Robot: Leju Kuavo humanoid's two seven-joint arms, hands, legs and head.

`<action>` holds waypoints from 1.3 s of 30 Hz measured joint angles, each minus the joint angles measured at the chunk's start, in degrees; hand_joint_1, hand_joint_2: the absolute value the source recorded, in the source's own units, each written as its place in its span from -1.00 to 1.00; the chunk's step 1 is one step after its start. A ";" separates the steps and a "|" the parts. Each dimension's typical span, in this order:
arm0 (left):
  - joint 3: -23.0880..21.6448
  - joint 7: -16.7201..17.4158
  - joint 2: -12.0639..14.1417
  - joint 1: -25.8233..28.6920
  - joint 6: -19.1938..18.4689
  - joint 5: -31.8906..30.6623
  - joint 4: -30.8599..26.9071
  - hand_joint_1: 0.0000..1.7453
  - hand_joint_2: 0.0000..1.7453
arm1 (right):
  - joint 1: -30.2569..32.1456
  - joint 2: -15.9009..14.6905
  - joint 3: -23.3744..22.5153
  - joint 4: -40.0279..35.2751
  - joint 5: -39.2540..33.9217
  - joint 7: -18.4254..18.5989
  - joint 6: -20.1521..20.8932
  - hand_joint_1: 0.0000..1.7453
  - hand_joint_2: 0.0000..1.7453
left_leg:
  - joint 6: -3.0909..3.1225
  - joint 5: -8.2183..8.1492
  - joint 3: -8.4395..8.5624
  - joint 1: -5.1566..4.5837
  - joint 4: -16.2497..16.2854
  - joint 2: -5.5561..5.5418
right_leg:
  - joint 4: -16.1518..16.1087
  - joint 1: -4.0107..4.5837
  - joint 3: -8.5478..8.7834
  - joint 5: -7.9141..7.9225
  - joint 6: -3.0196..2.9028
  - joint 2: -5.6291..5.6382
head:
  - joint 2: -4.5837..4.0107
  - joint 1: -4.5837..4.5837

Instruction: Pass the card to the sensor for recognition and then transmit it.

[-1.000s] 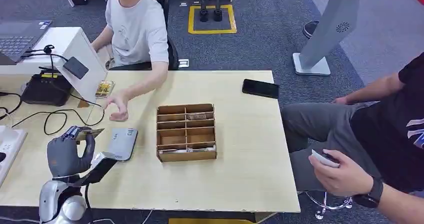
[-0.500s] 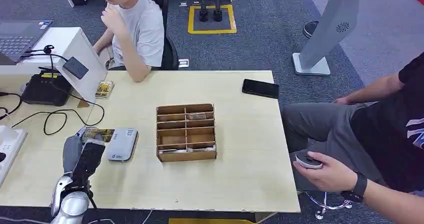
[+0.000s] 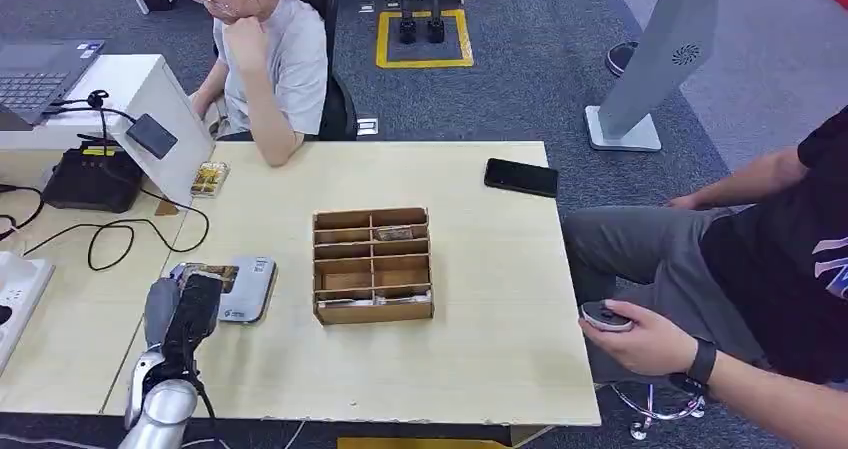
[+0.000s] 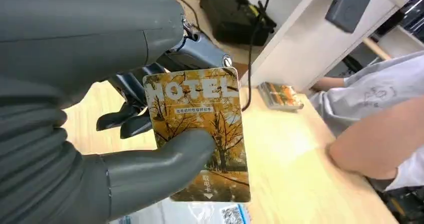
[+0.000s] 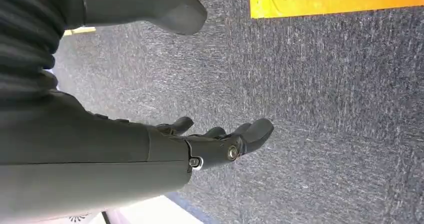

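Looks like an office or demo/test room to me: grey carpet tile floor (image 3: pixel 520 89) w/ a yellow marked square (image 3: pixel 424 39), and a pale wood desk (image 3: pixel 480 349) in front of me. On my left a laptop (image 3: pixel 40 74), a black device (image 3: pixel 92 179) w/ looping cables (image 3: pixel 120 234) and a grey card reader (image 3: pixel 243 287); a white kiosk stand (image 3: pixel 655 69) further off. Two ppl sit at the desk, one in an office chair (image 3: pixel 335 99).
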 joint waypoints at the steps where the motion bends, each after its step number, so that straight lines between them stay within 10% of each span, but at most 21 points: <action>1: 0.00 0.00 -0.19 -0.07 0.05 0.00 0.43 1.00 1.00 | 0.00 0.00 0.00 0.00 0.02 0.00 -0.02 -1.00 1.00 | 0.00 0.00 0.00 0.00 0.00 0.00 | 0.00 0.00 0.00 0.00 0.00 0.00 | 0.00 0.02; 39: -0.22 -1.18 -5.75 -8.98 9.40 -2.97 19.06 1.00 1.00 | -0.44 0.39 -0.02 -0.07 2.60 1.18 0.00 -1.00 1.00 | 0.00 0.00 0.00 0.00 0.02 -0.01 | 0.00 0.00 0.02 0.01 0.00 -0.01 | 0.00 0.00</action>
